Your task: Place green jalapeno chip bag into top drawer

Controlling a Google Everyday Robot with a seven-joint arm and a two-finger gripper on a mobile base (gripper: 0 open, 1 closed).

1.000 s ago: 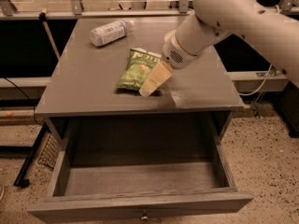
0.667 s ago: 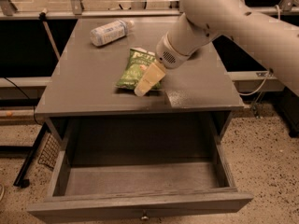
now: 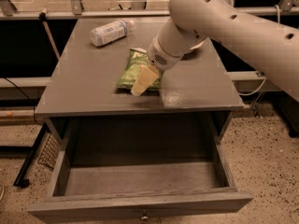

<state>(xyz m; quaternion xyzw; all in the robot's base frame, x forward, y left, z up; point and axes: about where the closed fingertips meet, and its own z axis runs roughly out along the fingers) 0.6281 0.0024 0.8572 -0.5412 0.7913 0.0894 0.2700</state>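
The green jalapeno chip bag [image 3: 128, 73] lies flat on the grey table top [image 3: 84, 87], near the middle of its front half. My gripper [image 3: 144, 80] hangs from the big white arm [image 3: 224, 22] that reaches in from the upper right. It sits right over the bag's right half and covers part of it. The top drawer [image 3: 140, 203] is pulled fully open below the table top and its floor is bare. Its small round knob [image 3: 145, 215] shows at the bottom edge.
A white-labelled plastic bottle [image 3: 110, 32] lies on its side at the back left of the table top. A metal rail [image 3: 93, 13] runs behind the table. The floor [image 3: 271, 171] around it is speckled, with a black stand leg [image 3: 28, 162] at the left.
The arm has swung left and down. The gripper has moved from the bag's right edge to over the bag. The bag, bottle and drawer have not moved.
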